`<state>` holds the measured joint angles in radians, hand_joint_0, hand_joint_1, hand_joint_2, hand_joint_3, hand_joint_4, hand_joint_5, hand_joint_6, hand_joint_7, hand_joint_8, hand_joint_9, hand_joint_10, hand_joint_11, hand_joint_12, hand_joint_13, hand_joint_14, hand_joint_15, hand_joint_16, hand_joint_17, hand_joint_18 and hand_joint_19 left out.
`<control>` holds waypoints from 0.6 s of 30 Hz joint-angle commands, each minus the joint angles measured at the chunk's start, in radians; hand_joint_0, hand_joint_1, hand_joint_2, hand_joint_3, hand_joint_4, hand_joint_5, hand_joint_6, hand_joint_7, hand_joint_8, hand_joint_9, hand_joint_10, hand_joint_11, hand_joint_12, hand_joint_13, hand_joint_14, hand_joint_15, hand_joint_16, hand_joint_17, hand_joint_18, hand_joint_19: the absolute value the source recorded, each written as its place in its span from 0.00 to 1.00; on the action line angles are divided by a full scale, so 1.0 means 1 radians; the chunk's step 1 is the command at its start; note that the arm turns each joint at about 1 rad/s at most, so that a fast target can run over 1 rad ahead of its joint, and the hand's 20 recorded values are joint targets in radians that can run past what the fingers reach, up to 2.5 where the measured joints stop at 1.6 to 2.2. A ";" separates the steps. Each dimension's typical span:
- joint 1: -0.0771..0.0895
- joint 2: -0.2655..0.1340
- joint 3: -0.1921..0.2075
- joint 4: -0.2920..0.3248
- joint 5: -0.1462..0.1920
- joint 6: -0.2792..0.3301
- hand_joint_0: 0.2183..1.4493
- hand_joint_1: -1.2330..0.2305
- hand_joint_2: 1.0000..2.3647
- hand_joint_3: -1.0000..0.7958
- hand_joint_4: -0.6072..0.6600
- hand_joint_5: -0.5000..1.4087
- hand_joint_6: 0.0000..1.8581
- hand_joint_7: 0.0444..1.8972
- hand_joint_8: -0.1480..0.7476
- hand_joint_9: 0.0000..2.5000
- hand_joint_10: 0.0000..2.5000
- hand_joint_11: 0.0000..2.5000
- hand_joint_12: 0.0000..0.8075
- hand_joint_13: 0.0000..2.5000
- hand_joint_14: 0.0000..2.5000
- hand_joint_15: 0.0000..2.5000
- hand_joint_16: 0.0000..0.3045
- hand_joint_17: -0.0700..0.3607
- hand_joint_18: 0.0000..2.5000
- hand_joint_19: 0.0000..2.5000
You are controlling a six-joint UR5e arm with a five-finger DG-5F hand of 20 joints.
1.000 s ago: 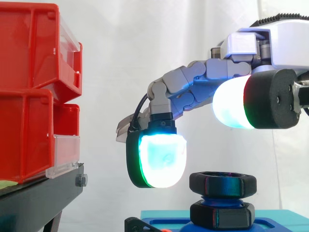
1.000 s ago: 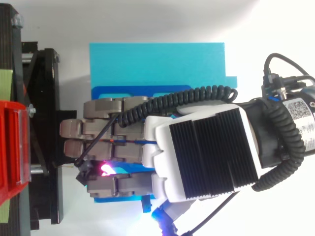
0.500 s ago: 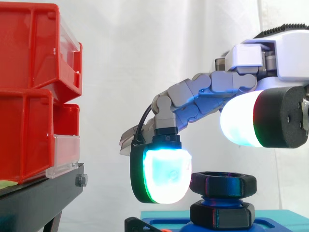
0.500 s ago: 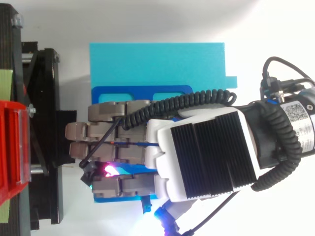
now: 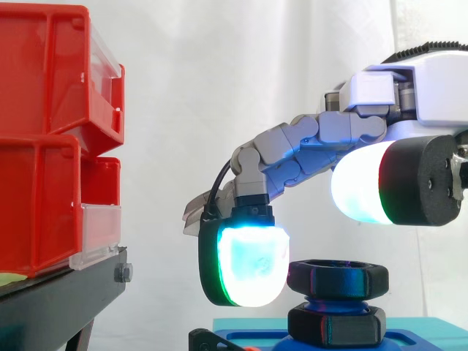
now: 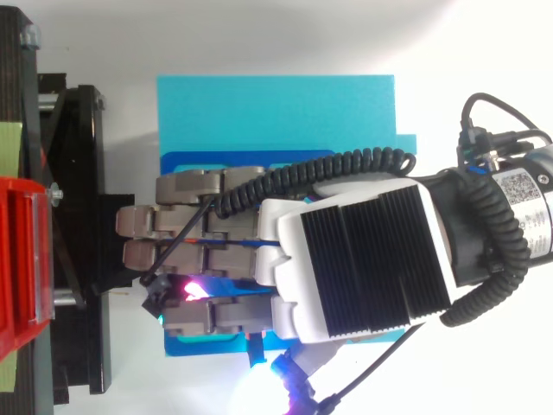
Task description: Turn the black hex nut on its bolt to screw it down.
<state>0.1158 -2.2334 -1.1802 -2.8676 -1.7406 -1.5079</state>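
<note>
The black hex nut (image 5: 336, 278) is sitting high on its blue bolt (image 5: 330, 301), with a band of thread showing between it and a second black hex piece (image 5: 336, 325) at the foot, all standing upright on the teal base (image 6: 276, 112). The hand (image 6: 346, 259) is arching over the nut from the right, loosely spread and holding nothing. In the side view one cyan-white fingertip pad (image 5: 248, 263) is hanging level with the nut, just beside its left flat; whether it is touching cannot be told. Another white pad (image 5: 358, 191) is hovering above and to the right, apart from the nut. To do this step well, the hand is probably needing to lower that raised pad until both are bearing on opposite flats, at the nut's own height rather than on the thread below. It should then be twisting about the bolt's axis without pushing sideways, since a one-sided shove would likely slip off a corner. The red bins (image 5: 44, 146) on their black stand (image 5: 58, 300) are standing well to the left, out of the way.
</note>
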 commanded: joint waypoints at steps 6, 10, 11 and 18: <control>-0.004 0.000 -0.010 0.005 -0.005 0.000 0.21 0.75 0.00 0.28 0.63 0.24 0.27 0.62 0.47 0.19 0.00 0.00 0.44 0.13 0.00 0.00 0.18 0.46 0.11 0.18; -0.007 0.000 -0.016 0.013 -0.008 0.000 0.21 0.75 0.00 0.28 0.61 0.25 0.27 0.62 0.46 0.19 0.00 0.00 0.43 0.13 0.00 0.00 0.18 0.45 0.11 0.18; -0.008 0.000 -0.015 0.013 -0.011 0.000 0.21 0.75 0.00 0.28 0.61 0.25 0.27 0.63 0.46 0.19 0.00 0.00 0.43 0.13 0.00 0.00 0.18 0.45 0.11 0.18; -0.016 0.000 -0.016 0.016 -0.023 0.000 0.22 0.75 0.00 0.28 0.60 0.25 0.27 0.66 0.46 0.20 0.00 0.00 0.43 0.13 0.00 0.00 0.18 0.45 0.11 0.18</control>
<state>0.1033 -2.2335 -1.1957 -2.8530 -1.7602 -1.5079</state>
